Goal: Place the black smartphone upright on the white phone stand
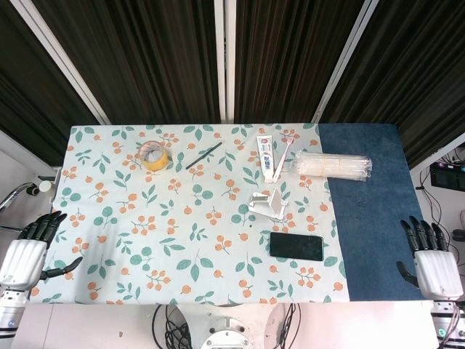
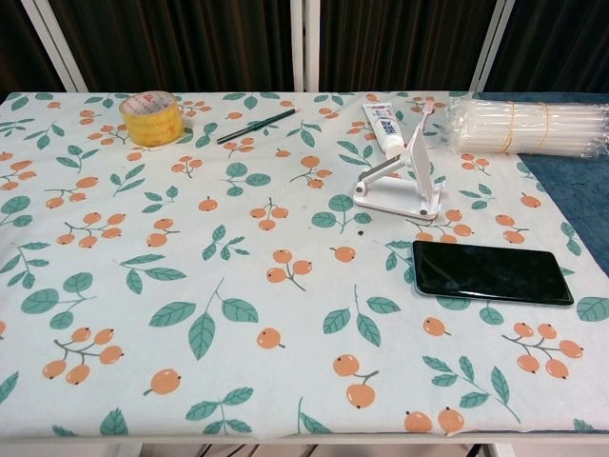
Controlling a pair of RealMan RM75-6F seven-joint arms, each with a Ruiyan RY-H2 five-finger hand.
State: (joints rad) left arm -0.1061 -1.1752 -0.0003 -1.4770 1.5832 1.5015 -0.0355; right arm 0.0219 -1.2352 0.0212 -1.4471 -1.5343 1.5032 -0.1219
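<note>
We see the black smartphone [image 1: 296,246] lying flat, screen up, on the worktop [image 1: 182,218], on the leaf-and-fruit cloth near its right edge, just in front of the white phone stand [image 1: 267,204] and apart from it; nothing rests on the stand. Our left hand [image 1: 24,256] hangs off the worktop's left front corner with its fingers [image 1: 45,225] spread and holding nothing. Our right hand [image 1: 431,265] is moving in over the right edge, partly above the blue mat [image 1: 370,218], its fingers [image 1: 421,234] likewise apart and empty. Neither hand shows in the chest view. Behind the stand lie a toothpaste tube [image 1: 267,155] and a pink toothbrush [image 1: 285,155], with a bag of clear straws [image 1: 333,166] to their right. Further left we find a dark pen [image 1: 203,155] and a roll of yellow tape [image 1: 153,155].
</note>
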